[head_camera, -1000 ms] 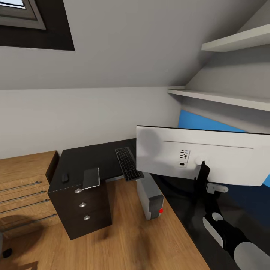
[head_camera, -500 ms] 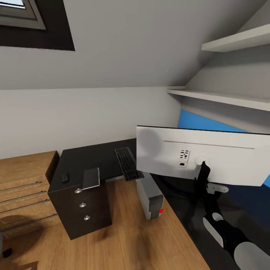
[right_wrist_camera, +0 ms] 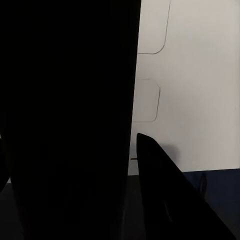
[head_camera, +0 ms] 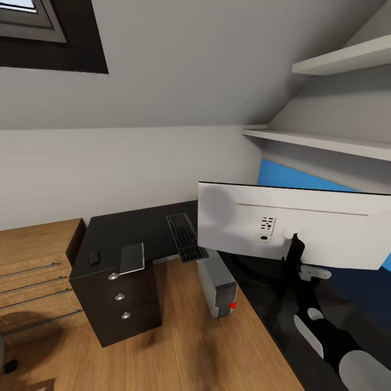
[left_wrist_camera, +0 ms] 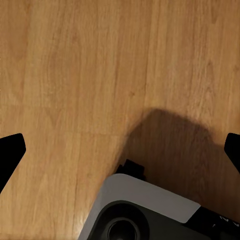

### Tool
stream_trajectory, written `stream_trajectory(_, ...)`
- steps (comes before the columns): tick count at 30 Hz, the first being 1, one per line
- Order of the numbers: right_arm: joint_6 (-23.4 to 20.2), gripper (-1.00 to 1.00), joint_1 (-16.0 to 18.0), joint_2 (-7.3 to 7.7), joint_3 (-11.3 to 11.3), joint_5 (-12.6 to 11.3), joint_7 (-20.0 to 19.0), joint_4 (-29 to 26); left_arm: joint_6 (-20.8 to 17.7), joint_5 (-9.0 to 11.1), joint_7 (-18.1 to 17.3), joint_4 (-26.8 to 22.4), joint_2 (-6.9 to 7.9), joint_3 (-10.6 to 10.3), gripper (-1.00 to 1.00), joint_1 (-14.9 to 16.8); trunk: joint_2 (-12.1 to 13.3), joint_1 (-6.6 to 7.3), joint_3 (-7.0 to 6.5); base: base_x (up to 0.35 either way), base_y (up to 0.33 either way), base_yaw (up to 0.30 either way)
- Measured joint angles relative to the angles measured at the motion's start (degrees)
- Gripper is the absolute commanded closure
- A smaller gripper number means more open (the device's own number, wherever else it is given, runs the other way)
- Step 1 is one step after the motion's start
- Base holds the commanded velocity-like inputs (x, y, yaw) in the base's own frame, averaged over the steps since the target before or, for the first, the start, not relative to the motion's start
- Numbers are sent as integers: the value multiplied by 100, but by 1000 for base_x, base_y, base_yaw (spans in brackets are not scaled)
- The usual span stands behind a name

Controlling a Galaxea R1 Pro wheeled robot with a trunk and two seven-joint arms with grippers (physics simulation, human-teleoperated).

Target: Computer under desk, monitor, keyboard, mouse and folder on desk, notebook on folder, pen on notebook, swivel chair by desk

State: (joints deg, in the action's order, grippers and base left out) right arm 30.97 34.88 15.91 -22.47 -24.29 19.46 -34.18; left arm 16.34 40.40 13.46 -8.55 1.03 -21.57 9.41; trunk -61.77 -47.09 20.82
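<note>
The monitor (head_camera: 304, 228) shows its white back above the right wing of the black desk (head_camera: 136, 231); its base is hidden. My right gripper (head_camera: 298, 265) (right_wrist_camera: 75, 145) is shut on the monitor's thin black stand. The keyboard (head_camera: 184, 237) lies on the desk, overhanging its near edge. The mouse (head_camera: 94, 257) and the dark notebook (head_camera: 132, 258) rest at the desk's left end. The grey computer (head_camera: 217, 282) stands on the floor at the desk's inner corner. My left gripper (left_wrist_camera: 120, 150) hangs open over bare wood floor. Folder and pen are out of view; the swivel chair is partly in view at the left edge.
A black drawer unit (head_camera: 122, 304) with silver knobs stands under the desk's left end. Low light-wood shelving (head_camera: 32, 266) is at the left. Wall shelves (head_camera: 326, 141) jut out above the monitor under the sloped ceiling. Open floor lies in front of the desk.
</note>
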Motion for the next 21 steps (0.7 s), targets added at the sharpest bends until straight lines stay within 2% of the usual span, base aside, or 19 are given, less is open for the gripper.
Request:
stream_trajectory(10,1,100,0,-4,-2,7,1,0,0,0,0,0,0,0,-100,1,0,-1,0,-26,0,0)
stream_trajectory(21,2,100,2,-8,3,31,1,6,-9,-1,0,0,0,8,-100,2,0,-3,-1,-276,0,0)
